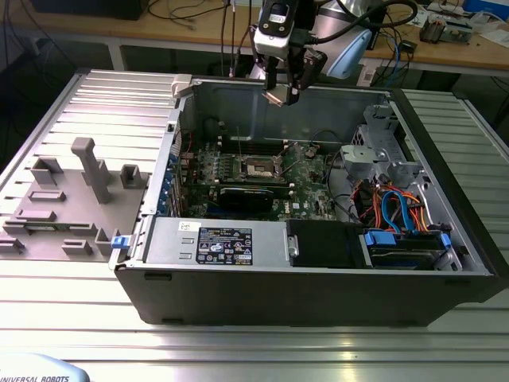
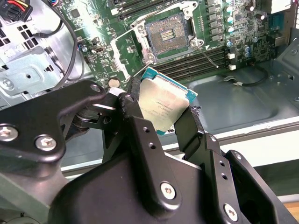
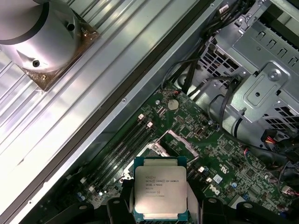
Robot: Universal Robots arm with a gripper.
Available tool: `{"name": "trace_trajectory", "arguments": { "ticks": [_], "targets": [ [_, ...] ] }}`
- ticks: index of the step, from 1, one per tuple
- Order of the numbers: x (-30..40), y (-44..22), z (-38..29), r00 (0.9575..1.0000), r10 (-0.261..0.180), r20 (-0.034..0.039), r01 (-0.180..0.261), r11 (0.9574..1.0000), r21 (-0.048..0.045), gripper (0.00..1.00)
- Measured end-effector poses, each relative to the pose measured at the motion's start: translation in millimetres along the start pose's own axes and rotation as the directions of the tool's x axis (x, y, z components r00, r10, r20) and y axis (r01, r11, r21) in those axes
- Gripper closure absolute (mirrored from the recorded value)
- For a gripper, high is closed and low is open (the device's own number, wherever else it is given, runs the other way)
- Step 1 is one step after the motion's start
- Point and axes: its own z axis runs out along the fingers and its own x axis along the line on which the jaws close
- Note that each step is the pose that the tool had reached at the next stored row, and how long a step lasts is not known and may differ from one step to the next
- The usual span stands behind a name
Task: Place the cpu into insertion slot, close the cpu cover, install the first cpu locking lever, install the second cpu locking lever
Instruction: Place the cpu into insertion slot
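Open computer case (image 1: 238, 294) on ribbed table (image 1: 238, 350); hand (image 2: 158, 112) pinches cpu (image 3: 160, 186), fingers (image 2: 188, 133) hiding edges.

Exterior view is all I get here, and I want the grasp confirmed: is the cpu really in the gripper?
Observer: Yes. In both wrist views the cpu sits clamped in the gripper, with its silver top showing.
Operator: How is it gripped?
Observer: The black fingers press on two opposite edges and leave the top uncovered.
Operator: Is the insertion slot free?
Observer: In the second wrist view the insertion slot is bare. Its contact grid is exposed and nothing is seated in it.
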Motion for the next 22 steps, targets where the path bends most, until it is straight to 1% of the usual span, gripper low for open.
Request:
{"name": "trace_trajectory", "arguments": {
  "ticks": [22],
  "targets": [
    [0.0, 0.0, 0.0, 0.9998, 0.021, 0.0019, -0.021, 0.9998, -0.0005, 0.46]
  ]
}}
